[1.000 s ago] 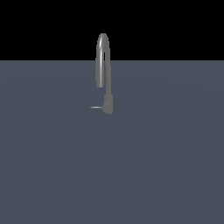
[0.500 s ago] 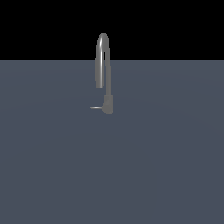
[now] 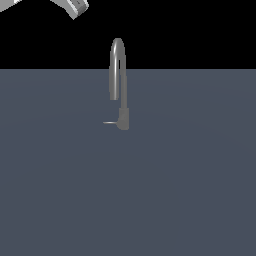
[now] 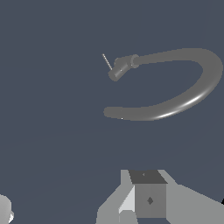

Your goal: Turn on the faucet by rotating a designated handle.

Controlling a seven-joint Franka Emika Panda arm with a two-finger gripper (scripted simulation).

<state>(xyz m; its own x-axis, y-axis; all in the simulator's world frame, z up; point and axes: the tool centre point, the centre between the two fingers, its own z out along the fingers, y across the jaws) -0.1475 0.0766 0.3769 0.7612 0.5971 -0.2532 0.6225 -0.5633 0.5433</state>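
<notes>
a slim grey metallic faucet (image 3: pixel 118 75) is seen standing upright on a flat, matte slate-grey counter (image 3: pixel 190 190). its tall spout is bent into a smooth gooseneck arch with a soft sheen along the curve, and it rises from a thicker, short cylindrical base of duller grey. a thin, straight, pale grey handle (image 3: pixel 109 122) is carried at that base, sticking out sideways toward the exterior view's left, level with the counter surface.

in the exterior view only a white, blocky part of the robot arm (image 3: pixel 70 6) is shown at the upper edge, well above the faucet and apart from it. in the wrist view the faucet (image 4: pixel 175 96) and the needle-like handle (image 4: pixel 106 61) are seen well ahead of the tool (image 4: pixel 146 197), with bare counter (image 4: pixel 52 131) between them; nothing is touched. of the tool, only boxy grey and white faceted surfaces are visible at the frame edge, and whether it is open or closed cannot be told.
</notes>
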